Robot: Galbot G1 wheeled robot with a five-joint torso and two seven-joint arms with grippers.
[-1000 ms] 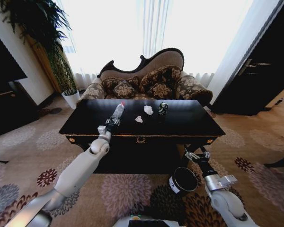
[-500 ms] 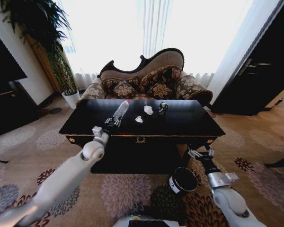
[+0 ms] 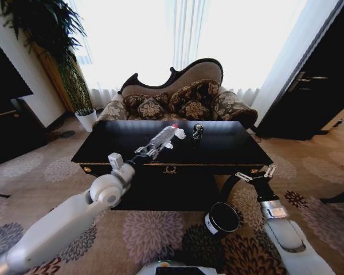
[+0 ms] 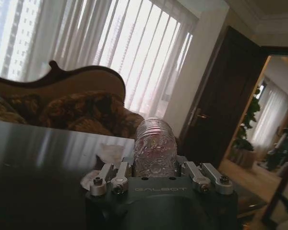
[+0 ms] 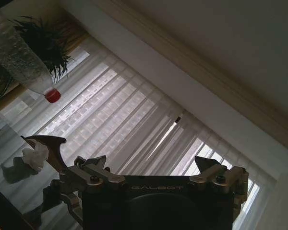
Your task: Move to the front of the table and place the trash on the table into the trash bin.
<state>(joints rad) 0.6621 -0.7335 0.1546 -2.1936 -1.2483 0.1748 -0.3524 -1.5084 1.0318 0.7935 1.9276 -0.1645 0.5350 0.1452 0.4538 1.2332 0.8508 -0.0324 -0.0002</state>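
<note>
The left gripper (image 3: 144, 152) is clamped around the base of a clear ribbed plastic bottle with a red cap (image 3: 163, 136), holding it lifted off the large glossy black rectangular table (image 3: 229, 150) rather than resting on it. The bottle's long axis runs from the gripper up and away toward the patterned brown sofa (image 3: 178, 102), cap end leading, tilted well off upright. In the left wrist view the bottle's base (image 4: 155, 148) sits squarely between the fingers (image 4: 110, 177), gripped on both sides. The small black cylindrical trash bin with a white label (image 3: 222, 219) stands on the floral carpet (image 3: 155, 229) in front of the table, below its front rail and toward the table's right end. So relative to the table, the held bottle is above the middle of the top and the bin is down, nearer and rightward of it; judged from this, the carry must come back over the front edge and descend. The right gripper (image 3: 253, 174) hangs just off the table's front right corner, above the bin, with its fingers spread wide and empty; it is the nearer arm to the bin. Still on the table beyond the bottle: two white crumpled paper lumps (image 3: 179, 134) and a dark shiny can, side by side.
</note>
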